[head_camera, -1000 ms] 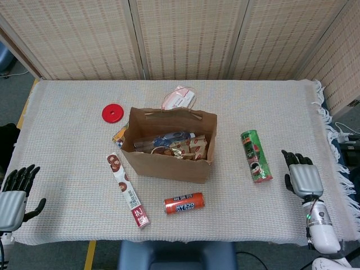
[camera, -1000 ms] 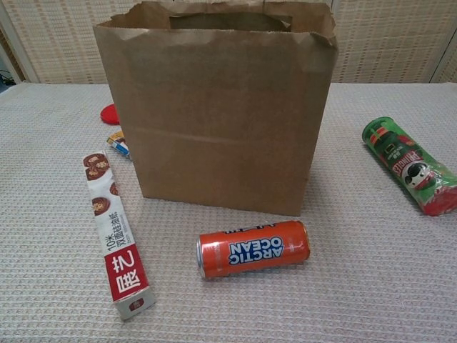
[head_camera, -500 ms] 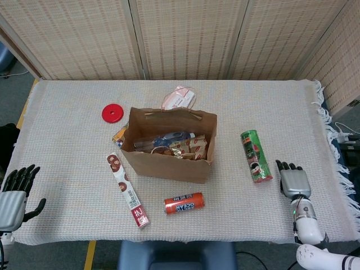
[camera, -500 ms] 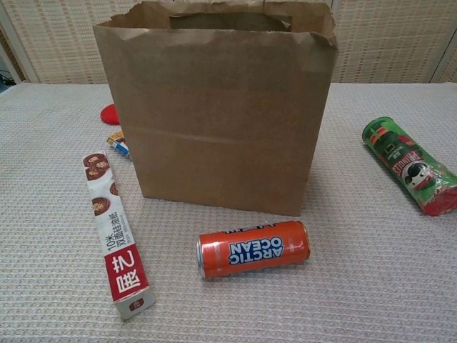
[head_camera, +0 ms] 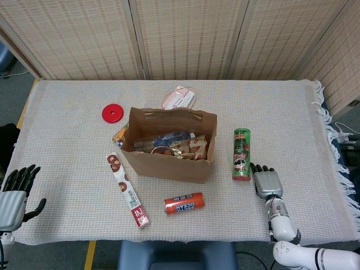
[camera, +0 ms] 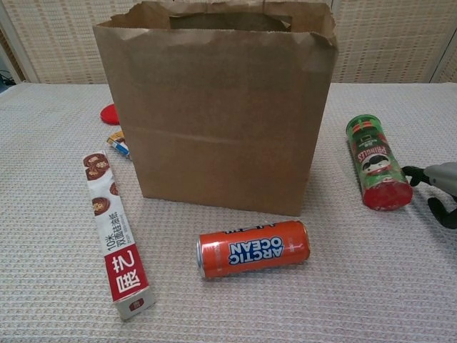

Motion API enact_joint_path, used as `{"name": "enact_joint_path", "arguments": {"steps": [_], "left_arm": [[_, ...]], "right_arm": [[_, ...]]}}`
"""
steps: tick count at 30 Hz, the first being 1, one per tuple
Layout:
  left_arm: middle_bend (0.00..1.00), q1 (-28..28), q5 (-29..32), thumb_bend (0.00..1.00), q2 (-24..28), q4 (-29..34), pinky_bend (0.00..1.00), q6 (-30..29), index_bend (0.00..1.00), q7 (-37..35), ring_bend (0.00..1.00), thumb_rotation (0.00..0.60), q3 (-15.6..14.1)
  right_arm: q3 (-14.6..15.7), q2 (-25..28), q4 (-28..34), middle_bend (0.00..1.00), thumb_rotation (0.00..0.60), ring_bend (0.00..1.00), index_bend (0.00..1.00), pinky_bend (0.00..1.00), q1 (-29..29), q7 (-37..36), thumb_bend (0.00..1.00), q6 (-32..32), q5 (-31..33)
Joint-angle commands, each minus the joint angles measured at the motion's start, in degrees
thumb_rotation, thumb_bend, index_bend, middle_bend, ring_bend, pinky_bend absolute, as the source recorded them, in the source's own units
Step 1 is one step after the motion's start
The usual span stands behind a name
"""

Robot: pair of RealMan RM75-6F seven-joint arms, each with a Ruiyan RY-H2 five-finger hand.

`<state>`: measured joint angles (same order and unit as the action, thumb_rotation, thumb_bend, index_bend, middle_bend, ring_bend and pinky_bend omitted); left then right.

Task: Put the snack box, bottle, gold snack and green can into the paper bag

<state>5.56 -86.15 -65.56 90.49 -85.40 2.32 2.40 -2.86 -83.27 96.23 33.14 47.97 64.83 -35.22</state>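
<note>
The brown paper bag (head_camera: 169,163) (camera: 214,114) stands open mid-table. In the head view a blue bottle (head_camera: 170,137), a gold snack (head_camera: 180,148) and a snack box (head_camera: 198,145) lie inside it. The green can (head_camera: 241,154) (camera: 373,163) lies on its side just right of the bag, red end toward me. My right hand (head_camera: 266,181) (camera: 437,184) rests low on the table beside that red end, fingers spread, holding nothing. My left hand (head_camera: 14,192) hangs open at the table's near left edge, far from everything.
An orange drink can (head_camera: 184,203) (camera: 253,248) lies in front of the bag. A long cookie-print box (head_camera: 127,190) (camera: 114,232) lies to its left. A red disc (head_camera: 112,113), a small packet (head_camera: 119,135) and a pink packet (head_camera: 179,98) sit behind and beside the bag.
My right hand has come down and moved left. The green can has shifted left toward the bag and turned straighter, its red end now by my fingers. The left hand stayed still.
</note>
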Motion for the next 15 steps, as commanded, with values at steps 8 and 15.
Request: {"name": "enact_joint_path", "arguments": {"steps": [8,15], "left_arm": [[0.0,0.01,0.04,0.35,0.0,0.0,0.0,0.03,0.0,-0.04,0.0,0.6,0.01],[0.0,0.06,-0.01,0.35,0.08,-0.09,0.0,0.12,0.0,-0.37,0.0,0.6,-0.01]], "right_arm": [[-0.84,-4.17,0.35,0.11,0.6,0.12,0.06,0.21,2.29,-0.5,0.74,-0.96,-0.09],[1.47,3.9,10.68,0.11,0.6,0.12,0.06,0.21,0.76,-4.61,0.63,0.07,-10.56]]}}
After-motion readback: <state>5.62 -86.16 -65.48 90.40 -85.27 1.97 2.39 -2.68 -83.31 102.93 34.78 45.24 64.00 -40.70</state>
